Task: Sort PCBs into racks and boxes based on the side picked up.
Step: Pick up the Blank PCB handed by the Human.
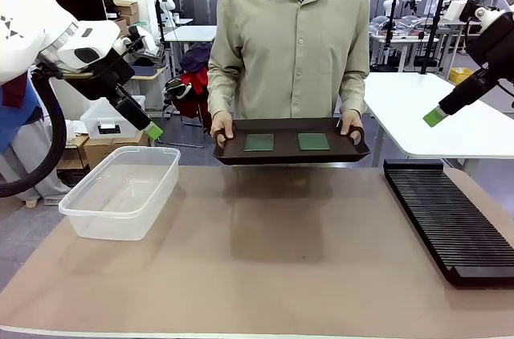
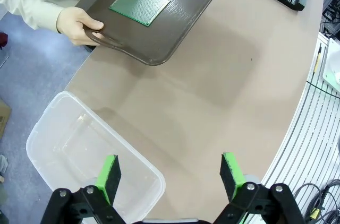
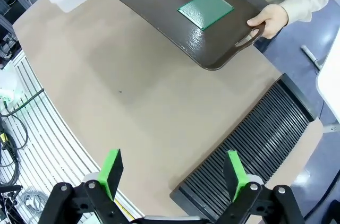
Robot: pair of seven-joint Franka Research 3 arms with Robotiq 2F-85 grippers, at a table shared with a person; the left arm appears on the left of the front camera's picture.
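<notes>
Risk is lying in the pick, since nothing is gripped yet. On the left, the robot's left hand (image 1: 151,130) is hanging above the large clear plastic tub (image 1: 104,222), its green-padded fingers spread wide and holding nothing. The tub is sitting empty on the left of the tan table (image 1: 281,267).

In the middle, a person is holding a wide dark brown tray (image 1: 289,158) by its handles at the table's far edge, seemingly just off the surface. The two thin green square circuit boards (image 1: 259,142) (image 1: 313,141) are lying flat on it, side by side and apart.

You are likely facing a slide here. The boards are loose and thin, so a pinch coming in off-centre could push one across the tray or tip the unsupported tray. If both arms are reaching inward together, they could also clash.

On the right, the long black slotted rack (image 1: 450,222) is lying along the table's edge. The robot's right hand (image 1: 434,117) is hovering beyond it, equally wide open and empty.
</notes>
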